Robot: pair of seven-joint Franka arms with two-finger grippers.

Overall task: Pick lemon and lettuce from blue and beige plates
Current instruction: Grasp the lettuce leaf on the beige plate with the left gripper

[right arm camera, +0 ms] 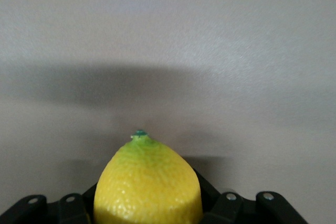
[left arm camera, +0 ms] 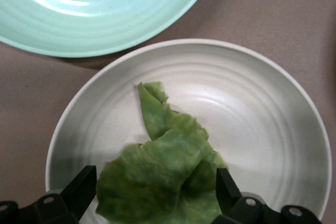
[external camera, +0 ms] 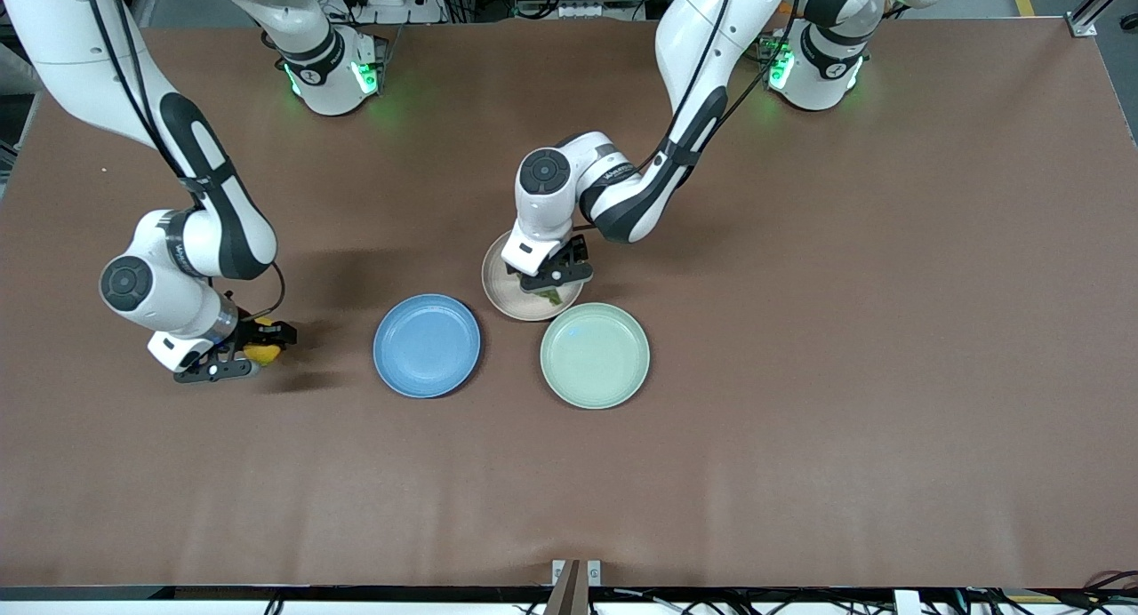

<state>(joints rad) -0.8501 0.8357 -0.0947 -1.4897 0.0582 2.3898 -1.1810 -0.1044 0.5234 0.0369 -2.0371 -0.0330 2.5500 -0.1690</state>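
My right gripper (external camera: pixel 242 355) is over the bare brown table (external camera: pixel 800 419), toward the right arm's end, and well apart from the blue plate (external camera: pixel 427 345). Its fingers are closed on the lemon (external camera: pixel 263 353). In the right wrist view the lemon (right arm camera: pixel 148 184) sits between the two black fingers (right arm camera: pixel 231 208), its small green tip pointing away from the wrist, and a soft shadow lies on the table under it. The blue plate has nothing on it.

My left gripper (external camera: pixel 553 282) is down over the beige plate (external camera: pixel 502 299), which stands a little farther from the front camera than the blue plate and the mint-green plate (external camera: pixel 595 355), between them. The lettuce (external camera: pixel 553 295) lies on the beige plate. In the left wrist view the leaf (left arm camera: pixel 163 182) is wrinkled, with a narrow tongue reaching to the middle of the plate (left arm camera: pixel 262 129), and my two fingers (left arm camera: pixel 79 192) stand wide, one on each side of its broad part. I cannot tell if they touch the leaf already. The rim of the mint-green plate (left arm camera: pixel 105 14) is just beside the beige one, with a thin strip of table between them.

The table cover is a matte brown sheet with some gentle waves near the front edge. At the two arm bases green lights shine, and cables lie above the table's upper edge.
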